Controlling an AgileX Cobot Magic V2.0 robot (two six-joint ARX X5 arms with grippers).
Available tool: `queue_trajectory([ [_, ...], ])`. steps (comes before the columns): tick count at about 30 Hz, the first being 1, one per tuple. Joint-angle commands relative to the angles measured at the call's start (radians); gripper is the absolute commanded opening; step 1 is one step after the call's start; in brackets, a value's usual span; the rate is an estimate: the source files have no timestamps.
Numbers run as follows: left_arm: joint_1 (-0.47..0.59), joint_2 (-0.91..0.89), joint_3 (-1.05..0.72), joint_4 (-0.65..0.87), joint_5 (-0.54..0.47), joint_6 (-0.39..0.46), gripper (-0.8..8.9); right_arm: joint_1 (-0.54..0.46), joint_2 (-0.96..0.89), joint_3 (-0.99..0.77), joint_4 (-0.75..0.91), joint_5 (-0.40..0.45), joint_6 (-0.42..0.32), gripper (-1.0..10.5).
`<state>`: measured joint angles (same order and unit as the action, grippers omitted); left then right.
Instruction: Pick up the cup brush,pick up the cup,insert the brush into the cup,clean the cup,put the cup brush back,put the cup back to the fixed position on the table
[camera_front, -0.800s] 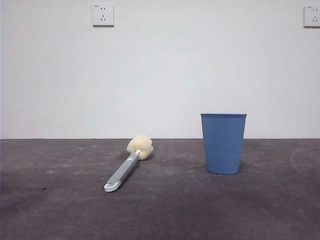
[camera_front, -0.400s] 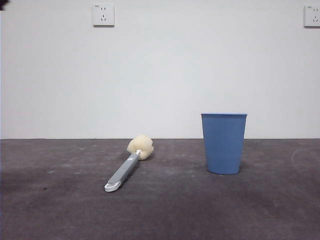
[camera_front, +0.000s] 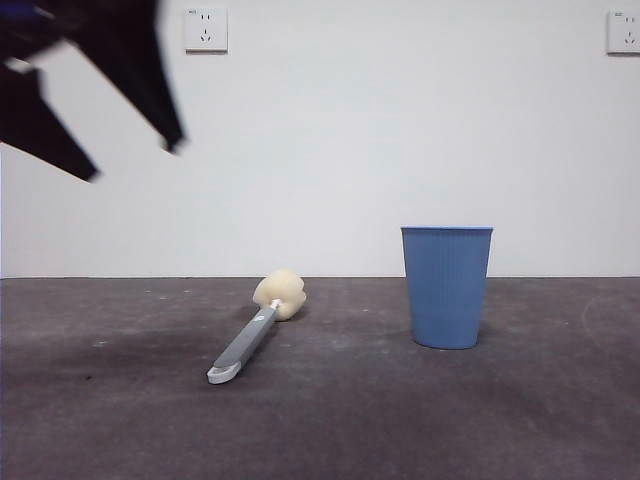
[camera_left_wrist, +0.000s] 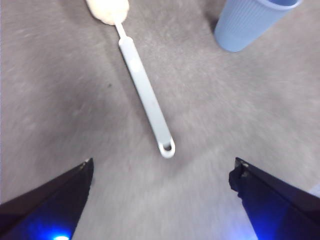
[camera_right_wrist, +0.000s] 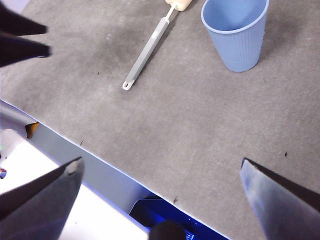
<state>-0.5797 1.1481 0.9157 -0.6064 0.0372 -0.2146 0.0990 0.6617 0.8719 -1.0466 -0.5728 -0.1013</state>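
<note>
The cup brush (camera_front: 247, 340) lies flat on the table (camera_front: 400, 420), its cream sponge head toward the wall and its white looped tip toward the camera. Right of it the blue ribbed cup (camera_front: 447, 288) stands upright. My left gripper (camera_front: 135, 160) hangs open high at the front view's upper left, well above the brush. In its wrist view the open left gripper (camera_left_wrist: 163, 164) looks down on the brush (camera_left_wrist: 142, 90) and the cup (camera_left_wrist: 250, 22). My right gripper (camera_right_wrist: 161, 162) is open and empty, high over the table's near edge, with the brush (camera_right_wrist: 147, 52) and the cup (camera_right_wrist: 237, 35) far beyond it.
A white wall with two sockets (camera_front: 206, 30) (camera_front: 623, 32) closes the back. In the right wrist view the table's front edge (camera_right_wrist: 100, 155) runs under the gripper, and the left gripper (camera_right_wrist: 48, 40) shows at a corner.
The left arm has come into the front view from the upper left corner, from a black speck to large dark jaws. Brush and cup have not moved.
</note>
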Motion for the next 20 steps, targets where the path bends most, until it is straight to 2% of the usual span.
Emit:
queue_trajectory([
  [1,-0.033,0.129,0.056,0.019,-0.061,-0.026,4.68,0.003,-0.001,0.002,0.005,-0.002,0.008,6.0],
  [9,-0.056,0.410,0.170,0.102,-0.089,-0.077,4.68,0.003,-0.001,0.002,0.005,-0.002,0.018,6.0],
  [20,-0.056,0.602,0.170,0.190,-0.114,-0.134,4.68,0.003,-0.001,0.002,0.006,-0.002,0.018,6.0],
])
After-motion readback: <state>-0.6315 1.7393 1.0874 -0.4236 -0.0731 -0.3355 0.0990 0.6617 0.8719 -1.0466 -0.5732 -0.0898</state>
